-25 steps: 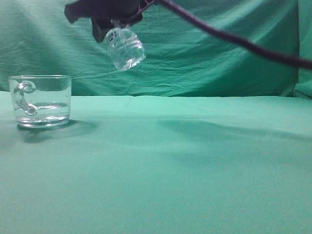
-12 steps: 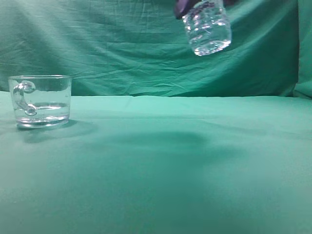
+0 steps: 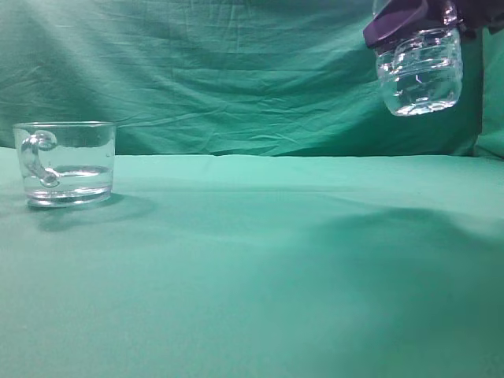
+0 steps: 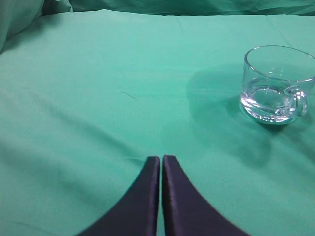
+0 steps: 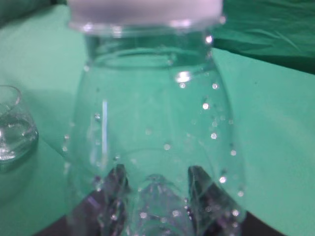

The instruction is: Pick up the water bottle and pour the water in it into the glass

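The water bottle [image 3: 419,71] hangs high at the upper right of the exterior view, base downward, held by my right gripper [image 3: 405,22], which is shut on its body. In the right wrist view the bottle [image 5: 152,137] fills the frame, wet with droplets, with my fingers [image 5: 113,187] seen through its wall. The glass [image 3: 66,162] stands on the green cloth at the far left and holds a low layer of water [image 3: 75,173]. It also shows in the left wrist view [image 4: 275,83] and the right wrist view [image 5: 12,130]. My left gripper [image 4: 161,160] is shut and empty, low over the cloth.
A green cloth [image 3: 260,268] covers the table and hangs as a backdrop [image 3: 236,71] behind it. A fold of cloth rises at the right edge [image 3: 492,118].
The right gripper has carried the bottle from up and to the right of the glass farther to the right, and the bottle has turned from tilted to roughly upright. The glass has not moved.
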Available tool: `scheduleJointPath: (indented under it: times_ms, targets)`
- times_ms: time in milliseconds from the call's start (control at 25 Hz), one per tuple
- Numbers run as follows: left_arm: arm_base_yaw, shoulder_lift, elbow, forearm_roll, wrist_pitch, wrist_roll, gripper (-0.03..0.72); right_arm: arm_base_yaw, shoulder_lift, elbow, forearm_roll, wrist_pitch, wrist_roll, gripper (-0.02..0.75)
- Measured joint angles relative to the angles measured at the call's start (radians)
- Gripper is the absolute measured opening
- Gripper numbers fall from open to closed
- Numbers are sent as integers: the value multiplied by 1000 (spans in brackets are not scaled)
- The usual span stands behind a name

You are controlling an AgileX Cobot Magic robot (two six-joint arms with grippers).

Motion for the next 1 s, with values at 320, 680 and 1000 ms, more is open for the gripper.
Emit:
scheduleJointPath:
  times_ms: [320, 680, 1000]
  targets:
    - [0, 0, 0, 0, 0, 0, 0, -49, 141, 58, 128, -217, -286, 290]
    - [0, 0, 0, 0, 0, 0, 0, -49, 328, 58, 192, -380, -436, 290]
    - [0, 0, 0, 0, 0, 0, 0, -49, 393, 58, 201, -452, -501, 290]
